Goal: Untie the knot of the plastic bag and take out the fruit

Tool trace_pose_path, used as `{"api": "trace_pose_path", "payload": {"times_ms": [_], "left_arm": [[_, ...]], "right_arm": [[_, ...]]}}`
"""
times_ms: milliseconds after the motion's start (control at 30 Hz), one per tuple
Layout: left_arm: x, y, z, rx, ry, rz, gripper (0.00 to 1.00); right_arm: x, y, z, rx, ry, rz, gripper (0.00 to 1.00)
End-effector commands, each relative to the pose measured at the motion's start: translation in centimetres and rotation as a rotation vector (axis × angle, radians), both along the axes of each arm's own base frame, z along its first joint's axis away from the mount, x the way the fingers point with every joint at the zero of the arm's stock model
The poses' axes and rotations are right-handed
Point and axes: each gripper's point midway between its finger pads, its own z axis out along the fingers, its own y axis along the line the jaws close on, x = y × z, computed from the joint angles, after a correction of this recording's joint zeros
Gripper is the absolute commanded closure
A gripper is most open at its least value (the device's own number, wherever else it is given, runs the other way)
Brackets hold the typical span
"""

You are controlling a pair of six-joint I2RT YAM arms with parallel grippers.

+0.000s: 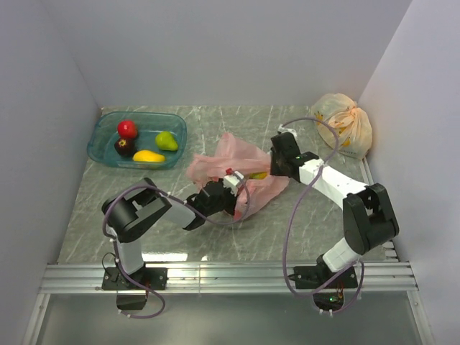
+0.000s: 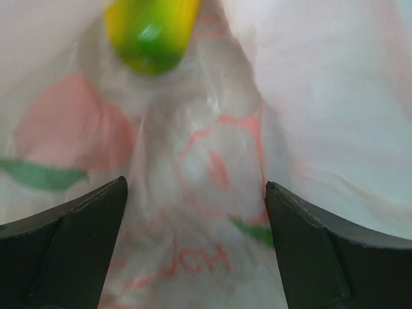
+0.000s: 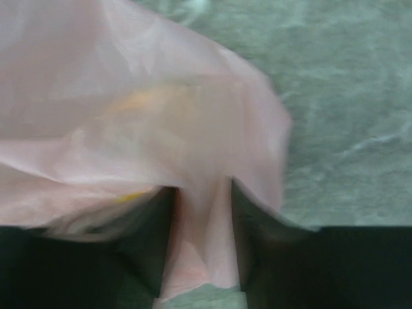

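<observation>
The pink plastic bag [image 1: 241,164] lies crumpled on the table's middle. My left gripper [image 1: 231,188] is open, with its fingers pushed into the bag's mouth. In the left wrist view [image 2: 195,187] both fingers stand wide apart over printed plastic [image 2: 212,167], and a yellow-green fruit [image 2: 151,29] lies ahead inside the bag. This fruit shows plainly between the bag's folds in the top view [image 1: 259,175]. My right gripper [image 1: 277,165] is closing on a fold of the bag at its right side; the fold [image 3: 199,238] is between the fingers [image 3: 201,193].
A clear blue tray [image 1: 102,128] at the back left holds a red apple [image 1: 127,129], a dark purple fruit [image 1: 124,146], a green pear [image 1: 167,141] and a yellow oblong fruit [image 1: 149,156]. A tied pale yellow bag [image 1: 343,124] sits at the back right by the wall.
</observation>
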Motion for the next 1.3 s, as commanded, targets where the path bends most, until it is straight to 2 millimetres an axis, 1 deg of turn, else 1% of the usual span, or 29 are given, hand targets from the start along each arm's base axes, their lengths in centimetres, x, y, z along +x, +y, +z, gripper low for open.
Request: {"api": "trace_pose_path", "payload": {"times_ms": [0, 33, 67, 100, 167, 200, 267, 300, 367, 400, 467, 500, 533, 567, 667, 733, 767, 800, 867, 900, 933, 967, 1000, 1067, 1100, 1133, 1167, 1233, 1267], "left_arm": [[0.0, 0.5, 2.5, -0.077, -0.023, 0.040, 0.06], [-0.1, 0.6, 2.6, -0.080, -0.021, 0.041, 0.06], [-0.2, 0.8, 2.7, -0.080, -0.021, 0.041, 0.06], [-0.3, 0.9, 3.2, -0.088, -0.025, 0.040, 0.06], [-0.6, 1.1, 3.4, -0.093, -0.021, 0.035, 0.06], [-0.7, 1.0, 4.1, -0.107, -0.029, 0.031, 0.06], [-1.2, 1.1, 4.1, -0.109, -0.018, 0.022, 0.06], [-1.3, 1.1, 4.6, -0.119, -0.022, 0.019, 0.06], [-1.9, 1.0, 4.6, -0.120, -0.013, 0.004, 0.06], [-2.1, 0.9, 5.1, -0.128, -0.017, 0.000, 0.06], [-2.8, 1.1, 5.3, -0.122, -0.019, 0.001, 0.06], [-3.0, 1.1, 6.5, -0.140, -0.042, 0.006, 0.06], [-3.1, 1.3, 7.0, -0.146, -0.052, 0.017, 0.06], [-3.3, 1.9, 7.9, -0.161, -0.066, 0.028, 0.06], [-2.7, 3.1, 9.0, -0.163, -0.108, 0.088, 0.05], [-2.0, 3.8, 9.9, -0.143, -0.160, 0.124, 0.04], [-1.7, 4.0, 9.9, -0.131, -0.170, 0.132, 0.04], [-1.4, 4.3, 9.7, -0.102, -0.185, 0.145, 0.04], [-0.9, 4.3, 9.8, -0.090, -0.201, 0.157, 0.03], [-0.6, 4.5, 9.2, -0.070, -0.200, 0.172, 0.03], [-0.4, 4.4, 9.2, -0.069, -0.203, 0.175, 0.03], [-0.3, 4.3, 8.6, -0.056, -0.195, 0.171, 0.03], [-0.1, 4.2, 8.3, -0.050, -0.194, 0.166, 0.03], [0.1, 3.4, 8.2, -0.043, -0.191, 0.141, 0.03], [0.2, 3.3, 7.2, -0.015, -0.180, 0.134, 0.03], [0.5, 2.8, 7.2, -0.012, -0.181, 0.128, 0.03], [0.5, 2.6, 6.1, 0.014, -0.165, 0.121, 0.03], [1.0, 2.1, 5.8, 0.021, -0.164, 0.104, 0.03], [1.1, 2.1, 4.6, 0.050, -0.146, 0.107, 0.03]], "right_arm": [[1.2, -2.5, 0.0, 0.083, -0.025, -0.138, 0.68], [1.1, -3.4, -0.8, 0.105, -0.006, -0.165, 0.72], [1.2, -3.6, -1.2, 0.129, 0.000, -0.173, 0.74], [1.4, -2.9, -1.4, 0.172, 0.005, -0.148, 0.78], [1.4, -2.5, -2.5, 0.187, 0.035, -0.118, 0.84], [1.3, -1.7, -3.1, 0.213, 0.058, -0.087, 0.91], [1.0, -0.7, -4.0, 0.244, 0.087, -0.045, 0.99], [0.9, -0.1, -4.4, 0.265, 0.094, -0.019, 0.99], [0.0, 1.9, -5.2, 0.332, 0.141, 0.068, 1.00], [-0.3, 2.5, -5.6, 0.350, 0.162, 0.099, 1.00], [-1.1, 3.8, -5.5, 0.367, 0.190, 0.166, 1.00], [-1.9, 4.8, -5.2, 0.366, 0.203, 0.208, 1.00], [-2.5, 5.4, -4.9, 0.368, 0.210, 0.241, 1.00], [-3.4, 6.4, -4.1, 0.373, 0.213, 0.286, 1.00], [-4.9, 7.9, -2.8, 0.393, 0.210, 0.366, 1.00], [-5.9, 9.0, -1.8, 0.421, 0.221, 0.430, 1.00], [-6.4, 9.5, -1.3, 0.434, 0.225, 0.473, 1.00], [-6.7, 9.6, -0.8, 0.430, 0.224, 0.483, 1.00], [-6.7, 9.6, -0.4, 0.422, 0.211, 0.491, 1.00], [-6.4, 9.3, -0.1, 0.411, 0.197, 0.480, 1.00], [-6.3, 9.3, 0.0, 0.408, 0.190, 0.481, 1.00], [-6.3, 9.3, 0.0, 0.410, 0.190, 0.480, 1.00], [-6.3, 9.5, 0.1, 0.414, 0.189, 0.485, 1.00], [-6.2, 9.7, 0.1, 0.423, 0.193, 0.490, 1.00], [-6.2, 9.8, 0.0, 0.428, 0.199, 0.493, 1.00], [-6.2, 10.0, 0.0, 0.435, 0.200, 0.496, 1.00], [-6.2, 10.1, -0.1, 0.436, 0.202, 0.499, 1.00], [-6.2, 10.1, -0.4, 0.440, 0.209, 0.499, 1.00], [-6.3, 10.1, -0.5, 0.440, 0.211, 0.500, 1.00]]}}
